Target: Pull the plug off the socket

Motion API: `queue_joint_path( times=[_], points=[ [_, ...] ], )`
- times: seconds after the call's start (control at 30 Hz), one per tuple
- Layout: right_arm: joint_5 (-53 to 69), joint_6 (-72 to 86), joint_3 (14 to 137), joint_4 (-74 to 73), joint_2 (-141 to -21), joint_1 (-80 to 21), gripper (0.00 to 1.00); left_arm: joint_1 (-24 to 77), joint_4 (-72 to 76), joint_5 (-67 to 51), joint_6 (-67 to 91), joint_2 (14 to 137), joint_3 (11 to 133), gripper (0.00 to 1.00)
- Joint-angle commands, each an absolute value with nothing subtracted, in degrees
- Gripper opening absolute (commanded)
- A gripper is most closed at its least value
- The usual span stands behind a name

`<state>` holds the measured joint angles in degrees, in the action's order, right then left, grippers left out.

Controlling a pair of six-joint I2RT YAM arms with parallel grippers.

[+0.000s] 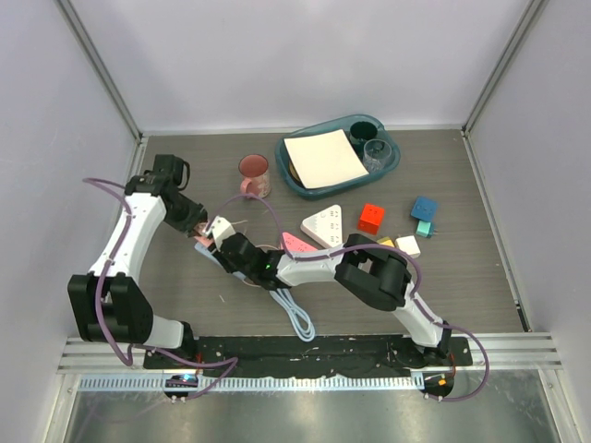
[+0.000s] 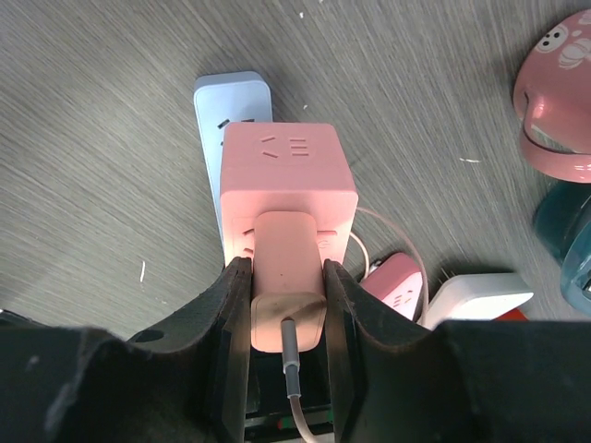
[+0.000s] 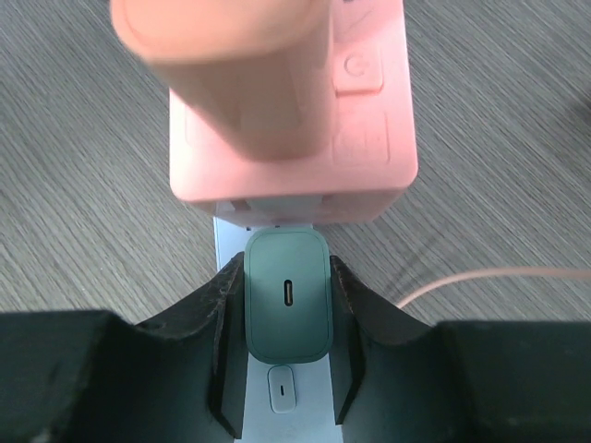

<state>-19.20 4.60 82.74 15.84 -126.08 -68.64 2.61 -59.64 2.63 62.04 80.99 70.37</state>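
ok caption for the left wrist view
left gripper clamps the pink plug, held above the pale-blue socket

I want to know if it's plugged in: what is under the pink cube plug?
The slim pale-blue power strip lies under the pink cube-shaped plug; one end shows beyond it. The outlet and prongs are covered by the cube.

Pink cube plug (image 2: 288,175) – held above slim pale-blue socket (image 2: 232,95).

On my feed the plug (image 2: 288,185) is salmon pink, the socket (image 2: 231,97) pale blue, the worktop (image 2: 111,138) grey with streaky wood grain. The mug (image 1: 254,173) is pink, one cube (image 1: 371,218) red, the tray (image 1: 391,162) teal.
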Motion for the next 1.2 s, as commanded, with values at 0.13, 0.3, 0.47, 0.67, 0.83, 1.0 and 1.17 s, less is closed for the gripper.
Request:
queue_joint_path(
  times=[0.13, 0.3, 0.47, 0.67, 0.83, 1.0, 1.17],
  points=[
    [-14.1, 5.9, 75.4, 9.3, -123.7, -69.8, 0.59, 2.6, -62.3, 4.5, 58.1, 81.0, 80.6, 0.0],
    [-15.8, 3.4, 74.4, 14.0, -118.4, -69.9, 0.67, 2.5, -62.7, 4.1, 56.9, 81.0, 82.4, 0.0],
    [-18.3, 0.3, 72.2, 17.5, -113.1, -69.6, 0.72, 2.5, -60.2, -1.1, 53.5, 80.9, 82.4, 0.0],
    [-15.0, -2.6, 70.2, 17.2, -104.8, -69.4, 0.73, 2.5, -57.9, -4.8, 51.2, 80.1, 81.7, 0.0],
    [-0.8, -2.6, 69.3, 8.6, -99.4, -69.1, 0.72, 2.5, -52.3, -11.4, 46.6, 78.7, 79.5, 0.0],
    [8.2, -0.1, 64.2, 7.6, -92.3, -68.2, 0.72, 2.5, -45.6, -17.1, 47.1, 76.8, 74.6, 0.0],
    [-3.4, -1.0, 53.5, 14.4, -79.7, -67.9, 0.71, 2.7, -43.5, -22.8, 46.1, 78.7, 74.5, 0.0]
  ],
)
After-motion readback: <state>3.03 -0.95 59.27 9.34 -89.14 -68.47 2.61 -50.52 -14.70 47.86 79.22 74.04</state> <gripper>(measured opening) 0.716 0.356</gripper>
